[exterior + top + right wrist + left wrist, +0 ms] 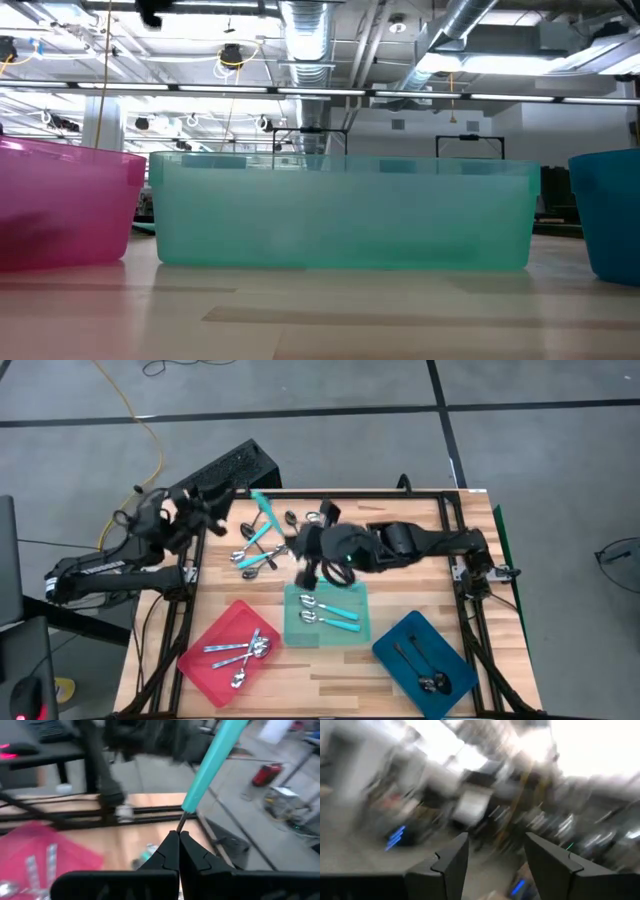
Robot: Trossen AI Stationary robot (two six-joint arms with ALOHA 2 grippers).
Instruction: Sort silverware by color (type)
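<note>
My right gripper (pixel 177 836) is over the middle of the table (pixel 305 565), above the teal tray's far edge, and is shut on a turquoise-handled spoon (pixel 210 765). My left gripper (pixel 495 855) is open and empty, raised over the table's far left corner (pixel 200 510). Loose spoons, silver and turquoise-handled, lie in a pile (pixel 255 550) on the table between the arms. The teal tray (pixel 290 622) holds two turquoise-handled spoons. The red tray (pixel 215 635) holds silver spoons. The blue tray (pixel 440 645) holds dark spoons. My right gripper pinches the spoon's thin metal neck (pixel 181 822), just below the turquoise handle, between the free ends of its two fingers. The handle sticks out beyond the fingertips and slants upward. The spoon is lifted clear of the table. Its bowl is hidden by the fingers.
The three trays stand in a row along the table's near side, and in the low view they show as red (pixel 60 205), teal (pixel 345 215) and blue (pixel 610 215) walls. A black box (pixel 225 470) lies beyond the far left corner. Bare wood lies at the far right.
</note>
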